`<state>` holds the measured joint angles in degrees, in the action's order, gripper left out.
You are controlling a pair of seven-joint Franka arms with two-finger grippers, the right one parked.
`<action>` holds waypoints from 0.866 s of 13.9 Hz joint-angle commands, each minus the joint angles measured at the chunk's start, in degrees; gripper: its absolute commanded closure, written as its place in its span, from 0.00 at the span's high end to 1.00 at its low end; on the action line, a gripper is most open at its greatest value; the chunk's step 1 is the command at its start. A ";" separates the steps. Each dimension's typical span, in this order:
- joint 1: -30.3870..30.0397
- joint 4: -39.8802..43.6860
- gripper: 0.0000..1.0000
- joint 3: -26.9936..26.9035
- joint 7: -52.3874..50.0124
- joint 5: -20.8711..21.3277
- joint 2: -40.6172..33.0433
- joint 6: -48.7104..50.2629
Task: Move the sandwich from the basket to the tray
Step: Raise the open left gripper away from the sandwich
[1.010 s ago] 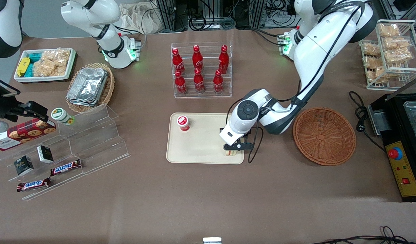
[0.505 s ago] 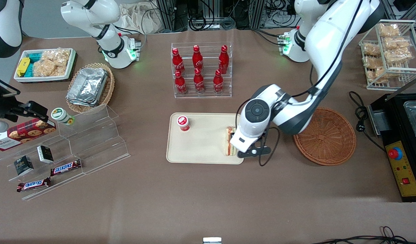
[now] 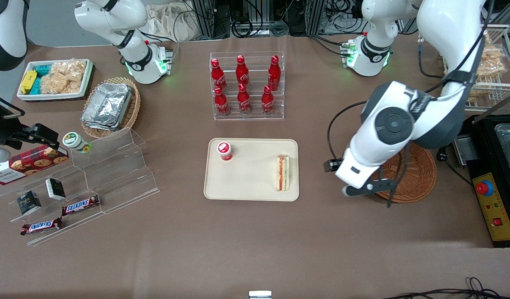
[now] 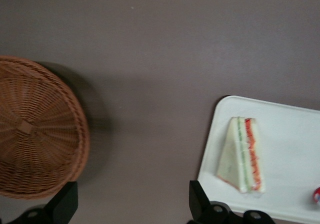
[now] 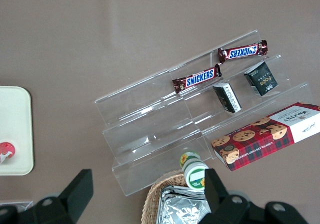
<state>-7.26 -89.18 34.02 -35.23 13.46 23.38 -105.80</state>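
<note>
One sandwich [image 3: 283, 173] lies on one tray [image 3: 251, 191], apart from the spread, empty gripper [image 4: 132, 206] near one basket [image 3: 421, 176].

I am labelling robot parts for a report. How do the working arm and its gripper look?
The left arm is glossy white with dark grey joint sections and a round grey cap. Black cables loop along it. Its gripper, between basket and tray, has black fingers.

We see pale bread with red-orange and green stripes on the sandwich [image 3: 283, 173], a plain beige tray [image 3: 251, 189], a reddish-brown woven basket [image 3: 421, 176], and the black-fingered gripper [image 4: 132, 204] above brown table [image 3: 238, 249]
</note>
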 commanded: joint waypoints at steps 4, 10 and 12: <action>0.50 -17.16 1.00 -12.04 23.42 -7.21 -18.70 -0.99; -0.12 -6.94 1.00 -23.81 48.44 -14.15 -17.43 8.56; -0.12 -0.14 1.00 -24.18 51.05 -13.81 -13.46 13.59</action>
